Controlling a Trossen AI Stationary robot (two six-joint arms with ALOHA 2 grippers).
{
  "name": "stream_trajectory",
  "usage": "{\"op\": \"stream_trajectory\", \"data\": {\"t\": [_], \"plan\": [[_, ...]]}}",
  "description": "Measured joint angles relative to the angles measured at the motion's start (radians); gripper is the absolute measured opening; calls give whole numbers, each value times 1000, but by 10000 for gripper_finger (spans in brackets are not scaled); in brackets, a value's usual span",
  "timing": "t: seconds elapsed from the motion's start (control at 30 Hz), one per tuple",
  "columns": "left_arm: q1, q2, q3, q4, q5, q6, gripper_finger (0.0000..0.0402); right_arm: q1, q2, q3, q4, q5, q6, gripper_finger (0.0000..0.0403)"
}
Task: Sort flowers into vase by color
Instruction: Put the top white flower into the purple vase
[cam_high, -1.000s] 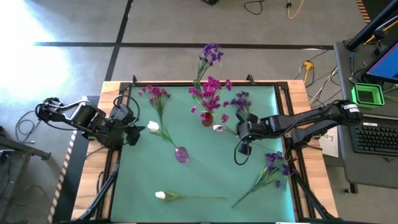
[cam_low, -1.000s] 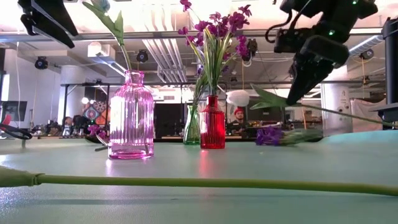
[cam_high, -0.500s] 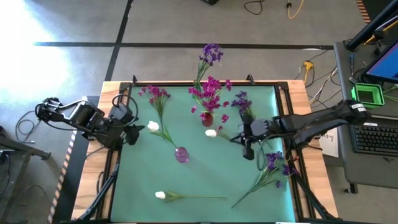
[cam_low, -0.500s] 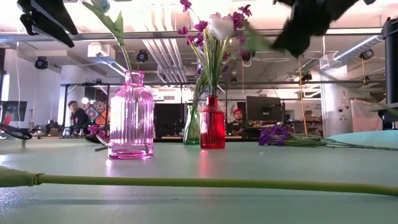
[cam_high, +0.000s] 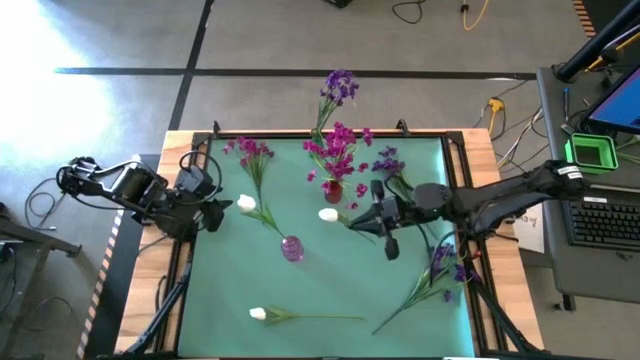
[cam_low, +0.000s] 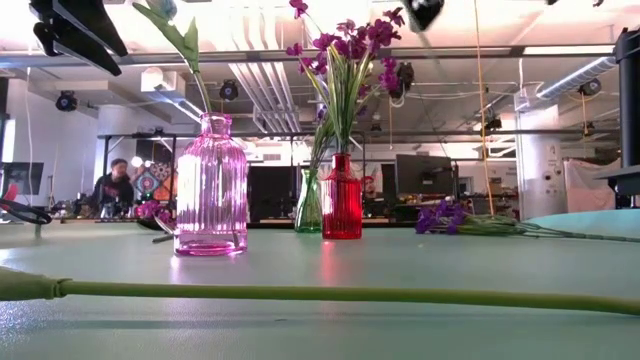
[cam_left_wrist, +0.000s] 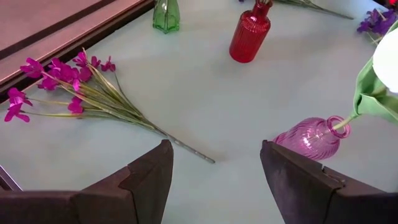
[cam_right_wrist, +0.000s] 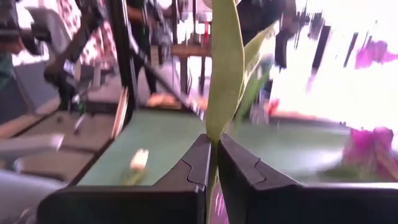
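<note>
Right gripper (cam_high: 378, 217) jaws clamped on the green stem of a white tulip-like bud flower (cam_high: 328, 214), held above the green-topped table (cam_high: 330, 290) beside the red glass vase (cam_high: 333, 190). Left gripper (cam_high: 215, 213) at the table's left edge, jaws wide, holding nothing.

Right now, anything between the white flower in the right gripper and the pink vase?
Nothing visible. The right gripper is shut on the white flower above the mat; bare mat lies between it and the pink vase, which already holds one white flower.
</note>
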Motion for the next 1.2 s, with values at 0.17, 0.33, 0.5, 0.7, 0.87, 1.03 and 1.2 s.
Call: {"op": "stream_trajectory", "data": {"t": [0.17,0.33,0.5,0.7,0.87,1.03,1.2], "plan": [[0,0,0,0,-23,0,231,2,120,0,280,-1,-76,18],[0,0,0,0,-26,0,231,7,241,0,507,-11,-97,18],[0,0,0,0,-26,0,231,13,337,0,719,-8,-100,18],[0,0,0,0,-26,1,231,13,434,0,992,1,-118,17],[0,0,0,0,-26,7,231,13,493,28,1112,3,-134,17],[0,0,0,0,-26,8,231,13,530,79,1113,3,-133,17],[0,1,0,0,-26,8,231,13,576,140,1126,3,-135,17]]}}
